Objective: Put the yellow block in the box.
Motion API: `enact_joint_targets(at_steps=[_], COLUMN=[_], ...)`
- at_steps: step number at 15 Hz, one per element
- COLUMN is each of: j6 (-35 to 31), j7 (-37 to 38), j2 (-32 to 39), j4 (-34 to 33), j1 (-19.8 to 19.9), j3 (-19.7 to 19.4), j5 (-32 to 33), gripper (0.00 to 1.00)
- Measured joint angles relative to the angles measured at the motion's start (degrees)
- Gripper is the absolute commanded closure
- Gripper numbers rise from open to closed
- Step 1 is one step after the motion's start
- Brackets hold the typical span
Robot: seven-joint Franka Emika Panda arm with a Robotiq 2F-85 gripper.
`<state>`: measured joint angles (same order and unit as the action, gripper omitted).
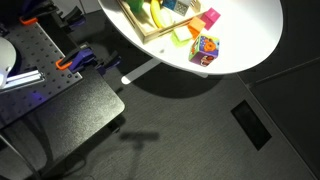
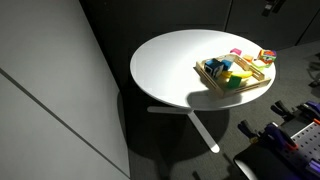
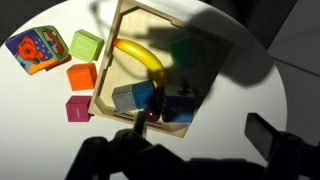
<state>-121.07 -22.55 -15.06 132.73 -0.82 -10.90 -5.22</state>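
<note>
In the wrist view the yellow block [image 3: 85, 45] is a lime-yellow piece lying on the white table just left of the box [image 3: 103, 85]. The box is a light-wood tray holding a banana [image 3: 140, 60], blue blocks [image 3: 150, 100] and a green block in shadow. My gripper [image 3: 200, 135] is open and empty. Its dark fingers hover over the box's near corner and the table, well away from the yellow block. In an exterior view the yellow block [image 1: 179, 36] lies beside the box [image 1: 148, 36]. The box also shows in an exterior view [image 2: 240, 90].
Outside the box near the yellow block are a multicoloured cube [image 3: 38, 50], an orange block [image 3: 82, 76] and a pink block [image 3: 78, 108]. The round white table [image 2: 165, 70] stands on splayed legs. A dark wall is close behind it.
</note>
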Motion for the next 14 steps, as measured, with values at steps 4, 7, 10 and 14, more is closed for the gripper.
enact_joint_targets(at_steps=[4,7,10,14], j6=[-4.28,-5.65,-5.74,-5.45], j7=[2.84,5.58,8.63,11.39], j2=[5.35,9.41,13.23,17.86], j4=[-1.79,-3.8,-6.01,-8.47], j1=[1.16,2.13,3.11,4.81], j3=[1.19,1.77,1.91,1.89], j5=[1.15,3.6,6.92,10.15], gripper=[0.0,0.0,0.0,0.0])
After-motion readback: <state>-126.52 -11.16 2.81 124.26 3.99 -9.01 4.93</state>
